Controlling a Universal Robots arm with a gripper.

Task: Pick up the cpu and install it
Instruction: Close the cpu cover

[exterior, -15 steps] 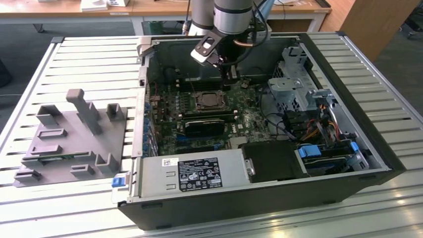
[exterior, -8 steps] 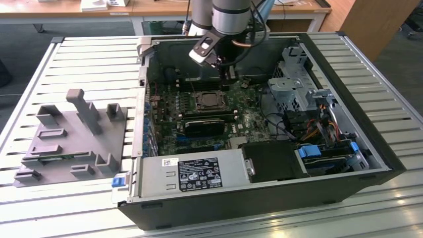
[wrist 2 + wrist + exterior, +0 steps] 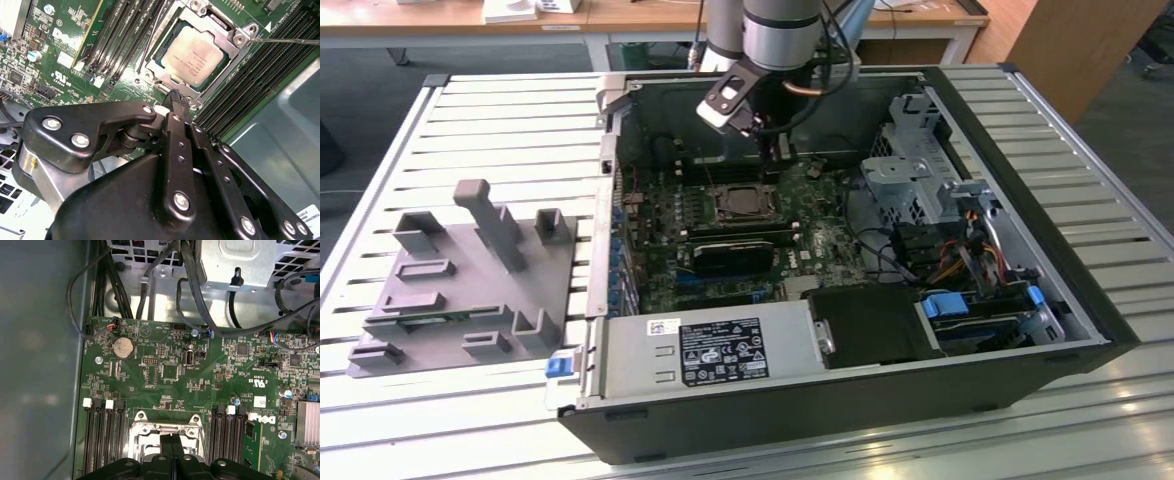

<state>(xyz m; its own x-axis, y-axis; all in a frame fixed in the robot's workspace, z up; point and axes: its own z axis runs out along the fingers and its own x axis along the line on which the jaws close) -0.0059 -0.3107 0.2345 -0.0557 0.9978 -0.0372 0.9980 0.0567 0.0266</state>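
The cpu (image 3: 196, 54) already sits inside the socket frame (image 3: 235, 47) on the motherboard (image 3: 60, 45), its silvery plate showing in the second wrist view. Just beside the frame's edge, the pincer (image 3: 177, 100) hangs with its fingertips pressed together, holding nothing. As I judge it, the risk is a chip not lying quite flat: any sideways brush of the closed tips against the frame could shift it, or bend contacts beneath. The memory slots (image 3: 125, 35) flanking the frame leave little margin.
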